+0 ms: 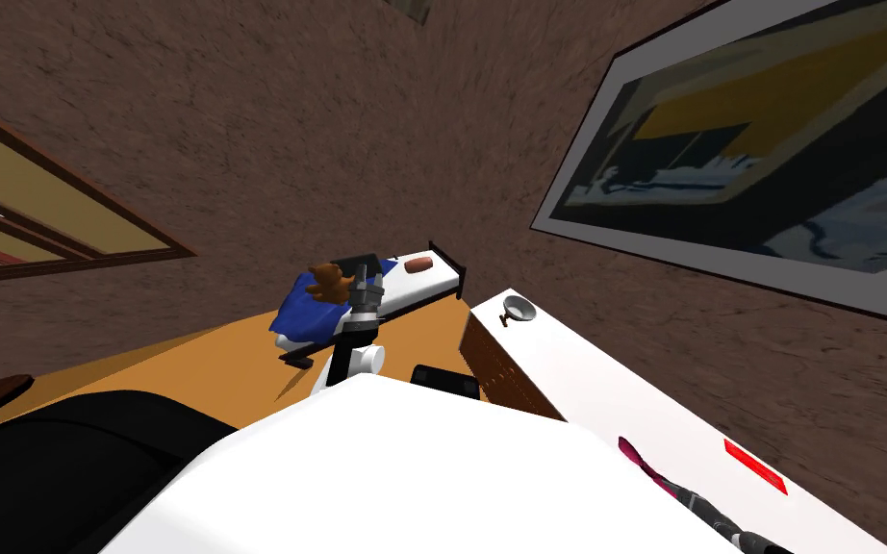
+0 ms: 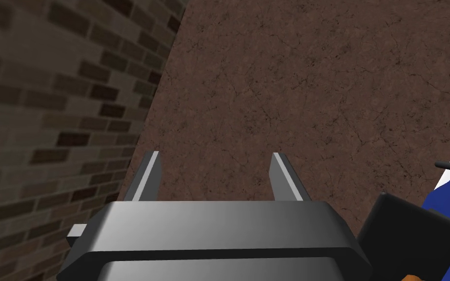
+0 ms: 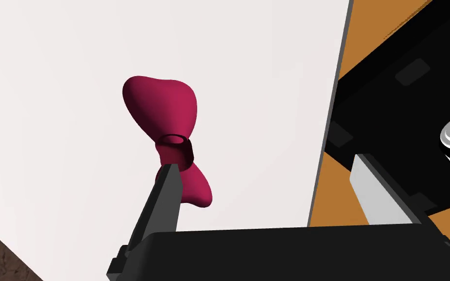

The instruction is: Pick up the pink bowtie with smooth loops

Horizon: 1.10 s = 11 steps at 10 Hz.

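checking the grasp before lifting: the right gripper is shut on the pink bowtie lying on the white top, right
Not shut. In the right wrist view the right gripper is open: one finger crosses in front of the pink bowtie near its knot, the other stands well apart. The bowtie does lie on the white top.

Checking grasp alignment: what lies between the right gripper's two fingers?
In the right wrist view, the pink bowtie has its lower loop poking into one side of the right gripper's open gap. The rest is bare white tabletop and its edge.
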Available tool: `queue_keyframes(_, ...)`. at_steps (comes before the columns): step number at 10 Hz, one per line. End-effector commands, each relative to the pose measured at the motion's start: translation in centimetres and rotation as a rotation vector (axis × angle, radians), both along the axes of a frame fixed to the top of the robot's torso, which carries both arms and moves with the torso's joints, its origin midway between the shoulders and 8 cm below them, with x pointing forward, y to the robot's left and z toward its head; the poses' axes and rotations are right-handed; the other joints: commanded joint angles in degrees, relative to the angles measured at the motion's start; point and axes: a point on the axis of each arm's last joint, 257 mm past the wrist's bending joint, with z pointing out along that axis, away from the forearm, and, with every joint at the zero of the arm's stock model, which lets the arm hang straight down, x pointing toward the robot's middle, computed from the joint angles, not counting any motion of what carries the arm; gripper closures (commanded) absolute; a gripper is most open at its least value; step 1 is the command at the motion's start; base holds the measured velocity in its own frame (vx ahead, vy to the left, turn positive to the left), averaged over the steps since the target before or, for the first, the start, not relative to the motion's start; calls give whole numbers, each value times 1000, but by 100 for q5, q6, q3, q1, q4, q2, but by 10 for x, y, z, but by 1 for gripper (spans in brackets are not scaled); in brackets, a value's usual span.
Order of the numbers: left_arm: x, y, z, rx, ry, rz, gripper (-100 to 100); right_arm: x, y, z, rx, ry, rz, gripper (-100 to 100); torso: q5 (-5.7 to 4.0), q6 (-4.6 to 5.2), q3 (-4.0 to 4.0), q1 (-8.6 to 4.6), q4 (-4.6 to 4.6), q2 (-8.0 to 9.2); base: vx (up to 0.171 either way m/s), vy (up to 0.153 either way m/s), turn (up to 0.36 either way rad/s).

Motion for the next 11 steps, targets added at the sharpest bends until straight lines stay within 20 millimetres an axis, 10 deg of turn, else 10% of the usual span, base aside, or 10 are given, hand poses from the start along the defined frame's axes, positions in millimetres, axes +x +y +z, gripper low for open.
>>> queue_keyframes(1, 0, 0, 0, 0, 0, 0, 0, -10, -15, 1, -41, 32, 25, -100, 0, 0, 0, 0, 0, 0, 79, 6, 123)
queue_keyframes(6, 0, 0, 0, 0, 0, 0, 0, -28, -37, 0, -95, 82, 58, -100, -2, 2, 0, -3, 0, 1, 85, -5, 83)
queue_keyframes(7, 0, 0, 0, 0, 0, 0, 0, -29, -37, 0, -97, 84, 61, 0, 0, 4, 8, 0, 3, 16, 7, -1, -2)
queue_keyframes(8, 0, 0, 0, 0, 0, 0, 0, -34, -39, -4, -96, 84, 27, -100, 0, 4, 15, 1, 6, 27, -46, 3, 227)
queue_keyframes(11, 0, 0, 0, 0, 0, 0, 0, -46, -43, -14, -93, 86, -40, -100, -1, 1, 45, 0, 17, 79, -123, -5, 262)
